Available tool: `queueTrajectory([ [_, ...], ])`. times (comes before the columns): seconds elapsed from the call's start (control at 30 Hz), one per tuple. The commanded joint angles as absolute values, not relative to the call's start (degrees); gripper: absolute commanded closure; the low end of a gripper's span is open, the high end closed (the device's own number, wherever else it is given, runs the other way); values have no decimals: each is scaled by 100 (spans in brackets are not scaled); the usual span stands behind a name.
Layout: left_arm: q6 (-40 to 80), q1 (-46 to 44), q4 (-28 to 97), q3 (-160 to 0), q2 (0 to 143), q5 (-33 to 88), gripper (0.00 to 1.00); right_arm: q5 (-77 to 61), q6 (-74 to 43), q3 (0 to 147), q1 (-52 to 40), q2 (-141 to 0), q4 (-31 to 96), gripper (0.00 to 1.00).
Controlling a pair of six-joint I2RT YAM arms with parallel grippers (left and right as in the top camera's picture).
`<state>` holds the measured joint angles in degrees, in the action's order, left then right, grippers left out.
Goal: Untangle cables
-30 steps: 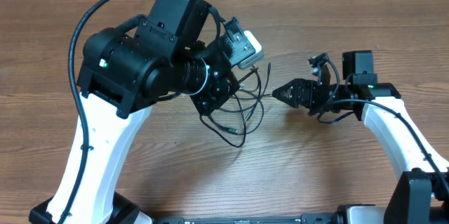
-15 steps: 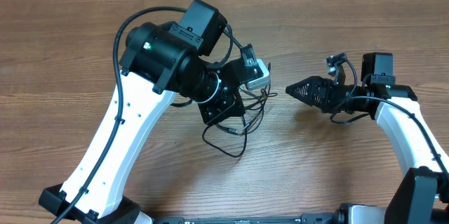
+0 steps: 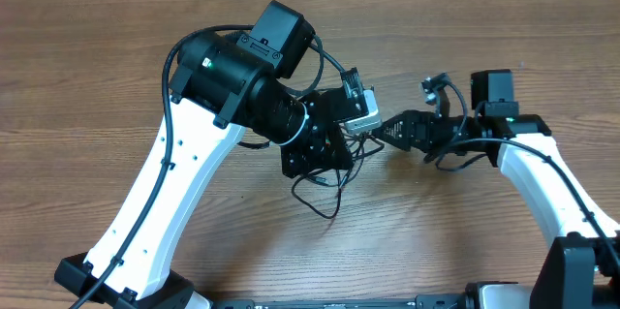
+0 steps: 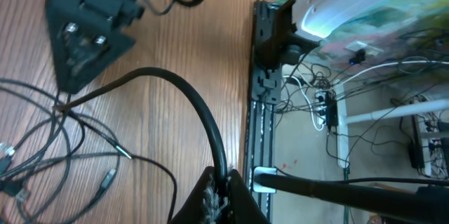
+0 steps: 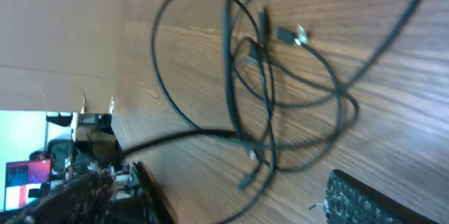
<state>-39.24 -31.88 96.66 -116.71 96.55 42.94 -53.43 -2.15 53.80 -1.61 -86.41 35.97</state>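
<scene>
Both grippers are crowding the cables [image 3: 325, 181]: left gripper [image 4: 219, 182] is pinching one strand that's running straight ahead of it, right gripper [image 3: 389, 131] is hanging wide open with the tangle lying just ahead of it.

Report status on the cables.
Left gripper shut on a cable. Right gripper open, tip at the cables. Tangled, on the table.
</scene>
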Motion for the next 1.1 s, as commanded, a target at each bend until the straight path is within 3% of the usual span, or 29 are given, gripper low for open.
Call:
queueTrajectory([
  [0.0,-4163,-3234,9679,-11660,9627,4659,95,-5408,-910,5433,-259,-8615,3214,5],
  [0.1,-4156,-3234,9679,-11660,9627,4659,95,-5411,-1267,5433,-316,-8615,2950,7],
  [0.23,-4158,-3234,9679,-11660,9627,4663,96,-5249,-1337,5433,-534,-8615,2923,23],
  [0.37,-4158,-3232,9679,-11660,9627,4788,96,-4567,-1358,5433,-803,-8617,3103,32],
  [0.7,-4128,-3221,9651,-11725,9620,4792,96,-2781,-1859,5092,-1190,-8656,3081,41],
  [1.07,-2709,-2722,8917,-12578,9620,4744,96,-2742,-1870,4976,-1188,-9148,2952,53],
])
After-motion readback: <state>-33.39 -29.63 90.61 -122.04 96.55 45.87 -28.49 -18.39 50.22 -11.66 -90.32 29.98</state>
